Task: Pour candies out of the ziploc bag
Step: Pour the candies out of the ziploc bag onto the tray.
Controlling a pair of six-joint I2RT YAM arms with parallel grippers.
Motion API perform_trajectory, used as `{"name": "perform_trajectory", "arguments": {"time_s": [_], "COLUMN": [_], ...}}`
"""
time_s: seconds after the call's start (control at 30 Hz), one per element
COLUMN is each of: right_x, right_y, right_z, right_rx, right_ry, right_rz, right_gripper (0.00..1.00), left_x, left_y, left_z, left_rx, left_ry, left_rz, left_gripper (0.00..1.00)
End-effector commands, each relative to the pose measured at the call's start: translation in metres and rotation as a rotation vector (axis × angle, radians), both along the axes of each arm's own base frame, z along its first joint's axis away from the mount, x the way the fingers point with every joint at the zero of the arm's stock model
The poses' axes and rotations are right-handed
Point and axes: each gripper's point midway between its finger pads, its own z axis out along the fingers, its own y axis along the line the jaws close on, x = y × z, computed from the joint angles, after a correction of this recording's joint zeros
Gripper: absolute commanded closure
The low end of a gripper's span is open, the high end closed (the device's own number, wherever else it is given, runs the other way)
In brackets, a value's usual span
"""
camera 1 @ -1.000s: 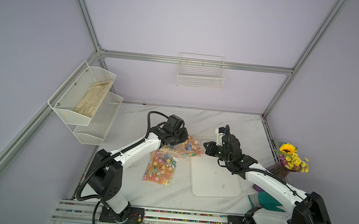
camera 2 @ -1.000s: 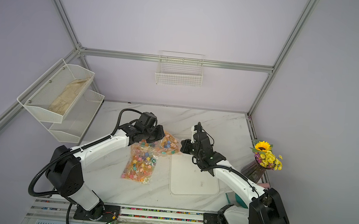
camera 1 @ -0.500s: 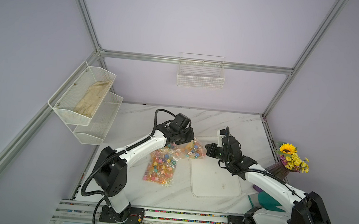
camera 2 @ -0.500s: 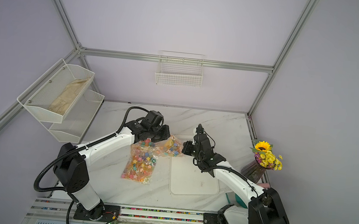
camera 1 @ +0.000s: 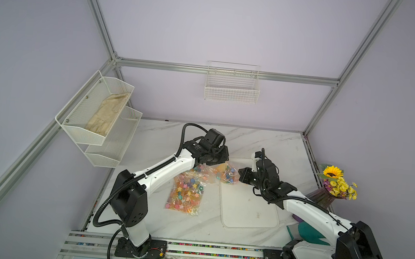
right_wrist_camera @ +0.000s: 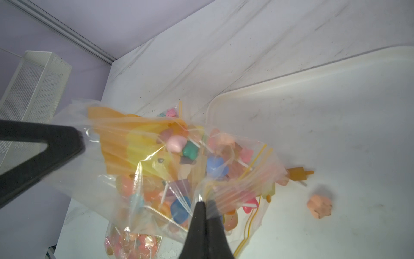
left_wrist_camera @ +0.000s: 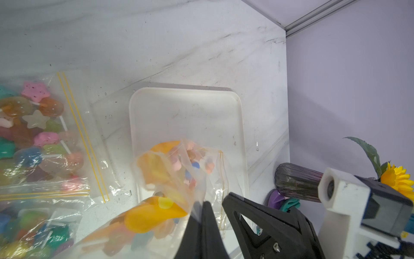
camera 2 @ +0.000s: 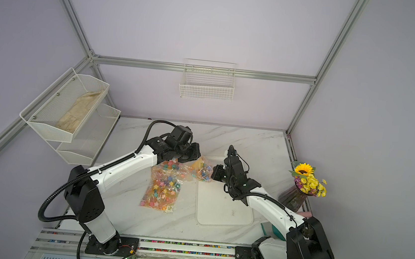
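While clamped shut, L pincer [left_wrist_camera: 202, 207] on ziploc bag [left_wrist_camera: 161, 172] film, R pincer [right_wrist_camera: 202, 203] on zip edge.

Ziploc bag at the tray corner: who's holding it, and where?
Both. Right gripper pinches the ziploc bag film by its zip-strip mouth; left gripper pinches the film at the opposite end.

Colourful candies [right_wrist_camera: 215, 166] in raised ziploc bag [right_wrist_camera: 125, 143]

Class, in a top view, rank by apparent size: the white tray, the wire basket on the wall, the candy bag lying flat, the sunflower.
1. white tray
2. wire basket and flat candy bag: too alike to rank
3. sunflower
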Motion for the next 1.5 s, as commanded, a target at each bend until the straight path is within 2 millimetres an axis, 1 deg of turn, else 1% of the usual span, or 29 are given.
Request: {"name": "perform_trajectory", "arguments": {"time_s": [0.0,0.37,0.8,1.2,1.47], "right_x": [0.004,0.005,0.002,0.003,-0.001], "right_y": [-0.004,-0.011,-0.013,-0.021,-0.018], "right_z": [0.003,-0.006,-0.014,-0.023,-0.029], "right_rx": [0.006,-0.006,-0.003,-0.013,-0.001], "right_ry": [-0.017,-0.003,0.023,0.043,0.065], "right_rz": [-0.026,-0.050,-0.056,-0.086,-0.071], "right_gripper": [1.00,1.00,1.00,1.00,1.00], "left_x": [0.012,0.009,0.000,-0.008,-0.011], "left_y": [-0.014,-0.014,-0.023,-0.021,-0.024], "left_z": [0.060,0.070,0.077,0.090,0.097], "left_rx": [-0.078,-0.077,-0.078,-0.079,-0.074], "left_ry": [-0.143,-0.156,-0.157,-0.172,-0.176], "left_rz": [-0.026,-0.035,-0.064,-0.074,-0.089], "left_gripper": [1.00,1.00,1.00,1.00,1.00]}}
